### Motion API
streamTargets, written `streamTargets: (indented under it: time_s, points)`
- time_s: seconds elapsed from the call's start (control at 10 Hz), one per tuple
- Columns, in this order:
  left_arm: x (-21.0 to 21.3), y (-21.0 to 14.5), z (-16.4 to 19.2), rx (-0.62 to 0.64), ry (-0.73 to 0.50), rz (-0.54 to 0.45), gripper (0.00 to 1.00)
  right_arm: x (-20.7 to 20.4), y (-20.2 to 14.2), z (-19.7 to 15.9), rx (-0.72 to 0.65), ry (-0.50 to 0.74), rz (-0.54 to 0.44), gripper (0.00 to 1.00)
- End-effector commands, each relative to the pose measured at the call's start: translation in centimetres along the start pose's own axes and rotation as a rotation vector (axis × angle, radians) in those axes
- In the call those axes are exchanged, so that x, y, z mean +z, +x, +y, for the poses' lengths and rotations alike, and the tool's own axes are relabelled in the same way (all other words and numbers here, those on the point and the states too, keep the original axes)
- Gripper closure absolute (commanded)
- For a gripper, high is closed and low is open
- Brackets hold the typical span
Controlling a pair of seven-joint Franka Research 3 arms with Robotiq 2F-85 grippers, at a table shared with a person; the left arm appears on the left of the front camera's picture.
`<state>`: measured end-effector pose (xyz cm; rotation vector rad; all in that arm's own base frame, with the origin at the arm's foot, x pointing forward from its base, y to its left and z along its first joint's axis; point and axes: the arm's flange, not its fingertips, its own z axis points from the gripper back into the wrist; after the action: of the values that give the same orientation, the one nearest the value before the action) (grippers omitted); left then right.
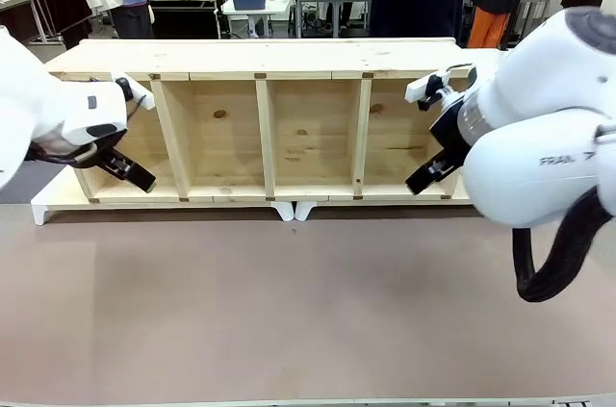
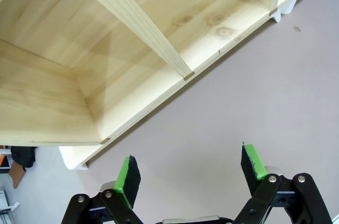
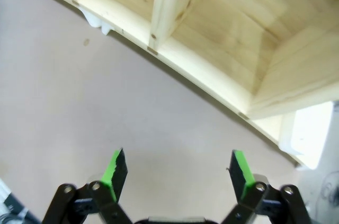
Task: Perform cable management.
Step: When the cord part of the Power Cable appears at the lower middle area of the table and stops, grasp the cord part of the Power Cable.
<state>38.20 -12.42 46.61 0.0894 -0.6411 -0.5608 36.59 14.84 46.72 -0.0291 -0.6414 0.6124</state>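
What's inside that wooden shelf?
Bare knotty wood in the shelf's four compartments. From the front, the left arm and right arm cover parts of the outer two; the wrist views show more, not every corner.

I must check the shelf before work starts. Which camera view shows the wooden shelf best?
The front view: the wooden shelf spans it, with all four compartments facing the camera. The left wrist view gives a close slice near one end, with a divider and the front edge. The right wrist view gives the same near the other end.
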Motion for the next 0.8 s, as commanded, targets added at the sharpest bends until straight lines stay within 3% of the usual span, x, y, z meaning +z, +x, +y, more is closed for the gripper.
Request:
streamTargets:
  time_s: [0.0,0.7]
  points:
    - [3.1,-6.7,-1.8,0.019,0.052,-0.019,0.0,3.9,-7.1,1.2,-0.046,-0.047,0.002,0.0]
    - [10.5,-13.7,1.2,0.074,0.119,-0.106,0.0,12.1,-13.7,-0.1,-0.168,-0.13,-0.091,0.0]
